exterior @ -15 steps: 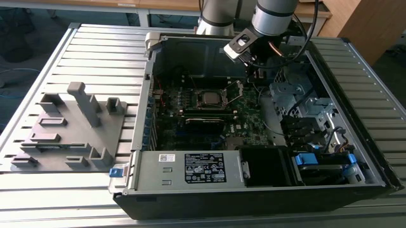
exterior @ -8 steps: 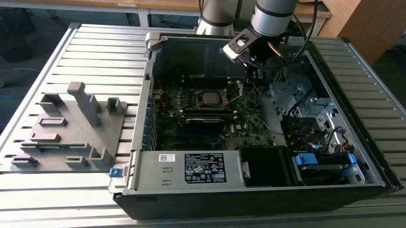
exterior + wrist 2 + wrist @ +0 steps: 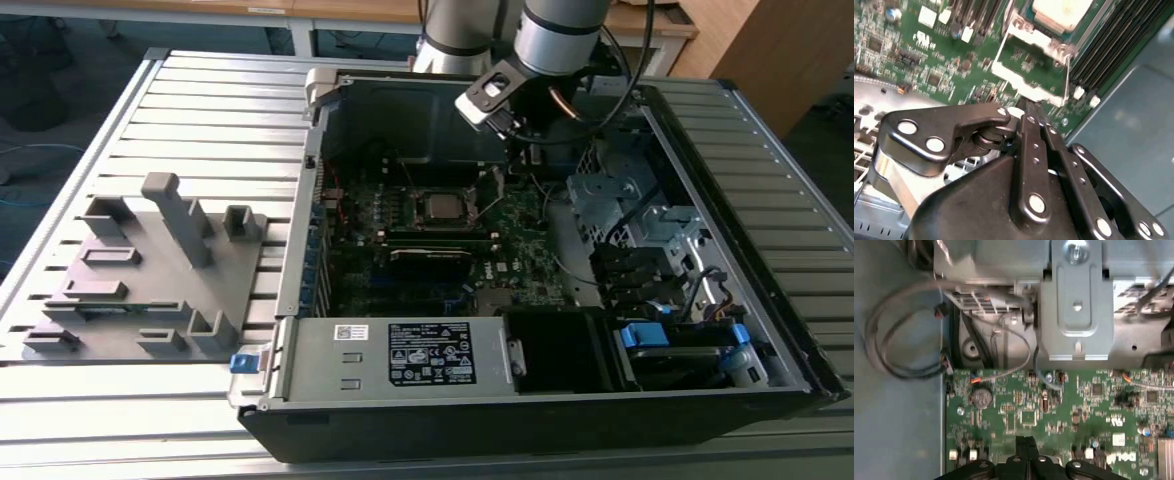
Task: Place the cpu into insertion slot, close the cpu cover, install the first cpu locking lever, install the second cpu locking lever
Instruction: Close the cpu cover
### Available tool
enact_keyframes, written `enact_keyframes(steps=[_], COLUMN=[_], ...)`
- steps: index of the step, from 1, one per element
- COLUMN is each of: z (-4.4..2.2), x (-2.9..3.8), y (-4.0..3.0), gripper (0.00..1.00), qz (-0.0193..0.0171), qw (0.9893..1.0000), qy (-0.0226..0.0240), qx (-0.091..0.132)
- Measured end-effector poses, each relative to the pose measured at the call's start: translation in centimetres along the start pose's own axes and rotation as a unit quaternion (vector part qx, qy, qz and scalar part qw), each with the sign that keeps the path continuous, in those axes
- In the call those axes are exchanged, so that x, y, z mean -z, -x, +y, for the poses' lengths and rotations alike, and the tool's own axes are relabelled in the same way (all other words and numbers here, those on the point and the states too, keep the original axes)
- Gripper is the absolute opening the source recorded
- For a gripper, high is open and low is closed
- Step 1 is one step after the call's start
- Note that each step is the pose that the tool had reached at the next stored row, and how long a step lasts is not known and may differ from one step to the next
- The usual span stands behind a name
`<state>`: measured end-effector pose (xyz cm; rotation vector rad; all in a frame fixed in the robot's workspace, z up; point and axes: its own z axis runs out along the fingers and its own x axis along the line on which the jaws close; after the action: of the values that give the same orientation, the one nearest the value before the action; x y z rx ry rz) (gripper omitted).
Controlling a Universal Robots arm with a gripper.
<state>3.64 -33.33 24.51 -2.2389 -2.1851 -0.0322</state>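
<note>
The cpu (image 3: pixel 445 207) lies flat, silver top up, in the insertion slot (image 3: pixel 415 211) on the green motherboard inside the open case. In the second wrist view the cpu (image 3: pixel 1061 12) sits behind the cpu cover (image 3: pixel 1026 85), a silver frame swung open, with green board showing through its cut-out. A thin lever wire (image 3: pixel 1068 75) runs along the cover's side. My gripper (image 3: pixel 1026 109) is shut with nothing in it, its tips just short of the cover's free edge. In the first wrist view the gripper (image 3: pixel 1026 442) hangs over the board, and in the exterior view the gripper (image 3: pixel 518 152) is at the exterior view's right of the slot.
Long black memory slots (image 3: pixel 1114 45) flank the socket. A grey bracket (image 3: pixel 1076 300) and looped cables (image 3: pixel 899 340) lie beyond the board. The power supply (image 3: pixel 400 355) and drive cage (image 3: pixel 641 230) fill the case's near and right sides. A grey fixture plate (image 3: pixel 147 270) lies on the slatted table.
</note>
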Motion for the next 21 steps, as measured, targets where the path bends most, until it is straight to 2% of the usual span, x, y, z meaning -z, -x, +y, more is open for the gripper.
enact_keyframes(steps=[7, 21], z=[-1.81, -3.66], x=[0.0, -0.04], y=[0.05, 0.1], gripper=[0.1, 0.1], qz=[0.0, -0.0001], qw=[1.0, 1.0], qy=[0.0009, 0.001], qx=[0.0, -0.001])
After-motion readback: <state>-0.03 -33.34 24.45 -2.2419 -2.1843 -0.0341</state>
